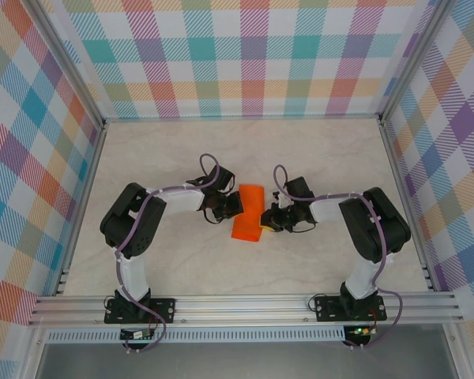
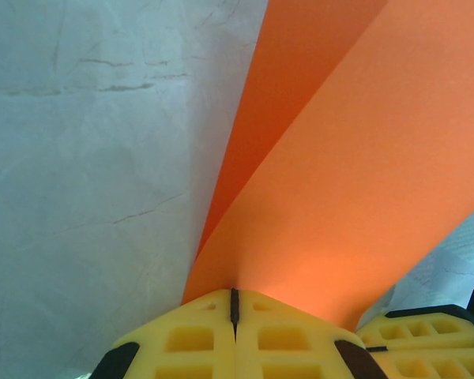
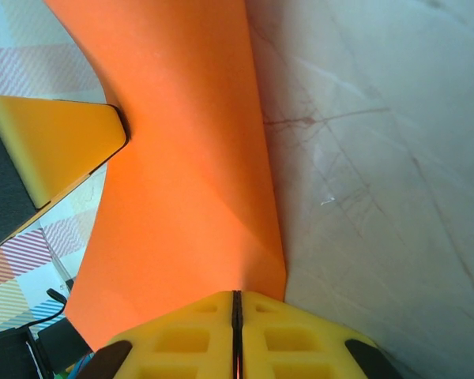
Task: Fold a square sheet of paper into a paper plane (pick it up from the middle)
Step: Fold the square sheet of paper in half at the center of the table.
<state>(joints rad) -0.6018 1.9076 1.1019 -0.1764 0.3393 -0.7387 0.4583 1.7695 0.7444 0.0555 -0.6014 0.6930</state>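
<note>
**Orange paper [image 1: 249, 215] pinched from both sides**

At mid-table [image 1: 316, 150], the right gripper [image 1: 267, 223], jaws closed, clamps the folded sheet's near right edge. Slightly farther, the left gripper [image 1: 237, 207], jaws closed, clamps its left edge.

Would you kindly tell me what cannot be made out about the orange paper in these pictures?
Top view: paper plane creases too small; its side edges covered by the left pincer and right pincer.
Left wrist view: its far end cut off by the top edge.
Right wrist view: likewise.
</note>
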